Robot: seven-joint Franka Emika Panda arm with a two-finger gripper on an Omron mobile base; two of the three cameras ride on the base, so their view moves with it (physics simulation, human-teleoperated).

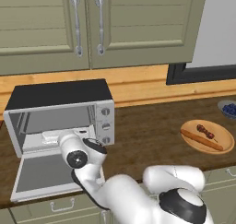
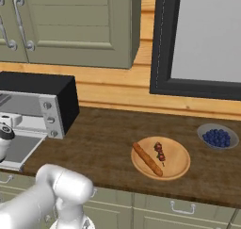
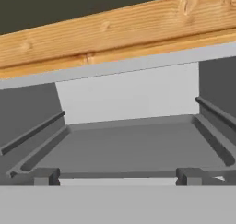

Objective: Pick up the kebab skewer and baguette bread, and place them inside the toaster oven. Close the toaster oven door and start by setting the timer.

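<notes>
The toaster oven [image 1: 60,95] stands at the counter's left with its door [image 1: 41,173] folded down flat. My gripper [image 1: 50,136] is at the oven's mouth, pointing into the grey interior [image 3: 129,149]. It is open, its two dark fingertips [image 3: 46,176] wide apart with nothing between them. Far to the right, the baguette bread [image 1: 201,140] and the kebab skewer [image 1: 205,132] lie side by side on a round wooden plate [image 1: 222,136]. From the right base view the baguette [image 2: 147,159] lies left of the skewer [image 2: 160,152]. Three knobs [image 1: 105,125] run down the oven's right side.
A grey bowl of blueberries [image 2: 217,137] sits right of and behind the plate [image 2: 180,160]. Green wall cabinets [image 1: 92,25] hang above the oven. A dark-framed window [image 2: 202,39] is behind the plate. Bare brown counter [image 1: 147,131] lies between oven and plate.
</notes>
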